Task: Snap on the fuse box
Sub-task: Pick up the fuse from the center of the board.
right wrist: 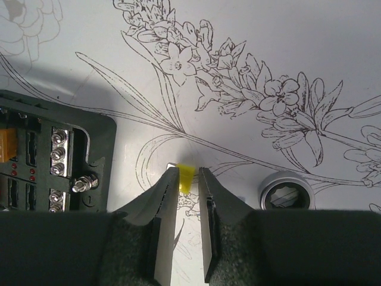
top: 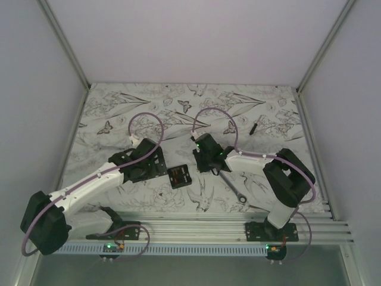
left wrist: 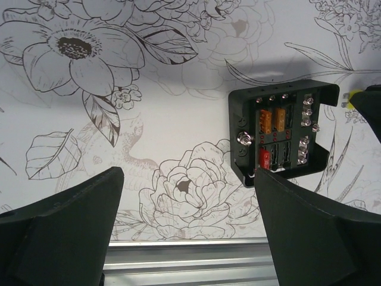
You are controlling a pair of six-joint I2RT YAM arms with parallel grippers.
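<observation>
The fuse box (top: pixel 178 176) is a small black square tray lying open on the flower-print table between my two arms. In the left wrist view the fuse box (left wrist: pixel 280 134) shows orange and red fuses and silver screws. My left gripper (top: pixel 156 170) hovers just left of it, open and holding nothing (left wrist: pixel 189 176). Right of the box, my right gripper (top: pixel 202 161) points down at the table. Its narrow jaws (right wrist: pixel 189 173) are slightly open above a small yellow fuse (right wrist: pixel 186 177). The box's edge (right wrist: pixel 47 161) lies to the left of those jaws.
A silver ratchet wrench (top: pixel 235 189) lies right of the fuse box, its ring end (right wrist: pixel 286 192) close beside the right fingers. A thin black stick (top: pixel 253 127) lies at the back right. An aluminium rail (top: pixel 208 223) runs along the near table edge.
</observation>
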